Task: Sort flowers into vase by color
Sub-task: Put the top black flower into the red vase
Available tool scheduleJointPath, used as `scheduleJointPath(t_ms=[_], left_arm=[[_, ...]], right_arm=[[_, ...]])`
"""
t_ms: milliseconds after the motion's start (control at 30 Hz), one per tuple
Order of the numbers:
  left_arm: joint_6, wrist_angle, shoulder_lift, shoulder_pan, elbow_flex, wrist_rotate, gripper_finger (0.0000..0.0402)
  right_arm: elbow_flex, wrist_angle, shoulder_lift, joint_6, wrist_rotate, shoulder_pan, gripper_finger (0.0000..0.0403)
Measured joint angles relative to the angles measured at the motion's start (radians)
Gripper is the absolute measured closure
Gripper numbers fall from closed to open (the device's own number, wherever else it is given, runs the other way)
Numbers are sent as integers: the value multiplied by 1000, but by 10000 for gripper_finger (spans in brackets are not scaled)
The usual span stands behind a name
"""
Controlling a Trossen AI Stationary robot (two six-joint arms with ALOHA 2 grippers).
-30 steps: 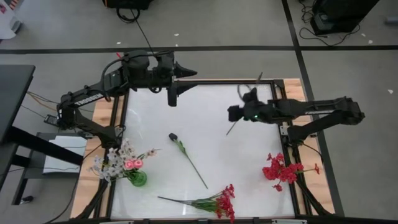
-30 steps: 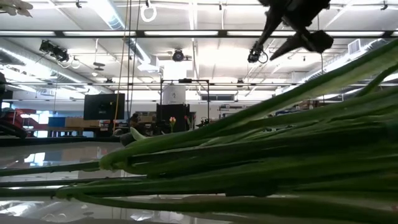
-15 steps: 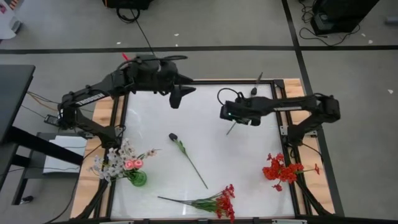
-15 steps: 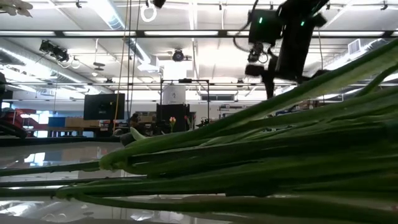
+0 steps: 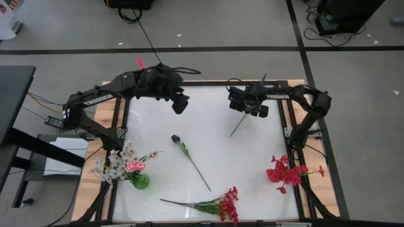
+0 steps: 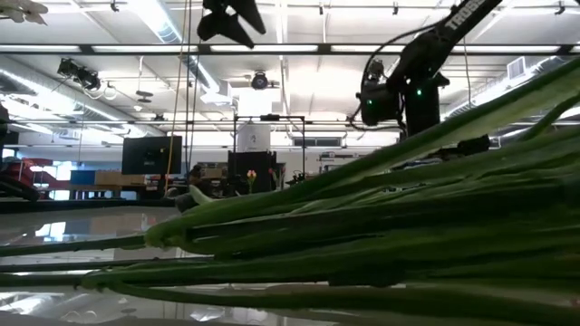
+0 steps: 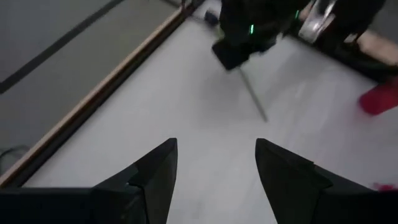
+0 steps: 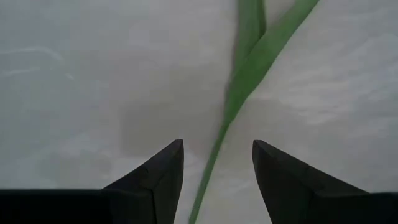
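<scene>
A leafy green stem [image 5: 237, 128] lies flat on the white table [image 5: 158, 126] near its far right corner. My right gripper [image 5: 248, 112] points down over it. In the right wrist view it [image 8: 217, 146] is open, with the stem [image 8: 249, 68] running between the fingers, apart from both. My left gripper [image 5: 180, 106] hangs open above the far middle of the table, slanting down toward the right arm, with nothing between its fingers [image 7: 216, 146]. A green vase [image 5: 140, 181] at the near left holds white and pink flowers [image 5: 123, 162].
A dark-budded stem [image 5: 189, 157] lies on the table's middle. A red spray [image 5: 218, 205] lies at the near edge, its stems filling the low view [image 6: 362, 226]. A red flower cluster [image 5: 284, 170] stands at the right edge. Bare table shows between the arms.
My right gripper has swung toward the far right corner, tipped from level to pointing down, and sunk over the leafy stem. My left gripper has tipped downward and sunk a fair way. The flowers have stayed where they were.
</scene>
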Motion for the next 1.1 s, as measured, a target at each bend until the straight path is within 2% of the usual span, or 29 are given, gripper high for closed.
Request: scheduleJointPath(t_ms=[300,467,667,967,1100], left_arm=[[-21,-24,0,0,0,-35,180],[-26,-21,0,0,0,-65,180],[-25,-21,0,0,0,-69,180],[36,18,5,1,0,-70,180],[50,25,5,0,0,-69,180]], right_arm=[[0,51,74,-64,-2,-67,205],[4,74,105,-70,8,-71,220],[2,96,95,-103,22,-72,271],[2,118,94,-202,9,-57,384],[1,119,94,-223,10,-46,394]])
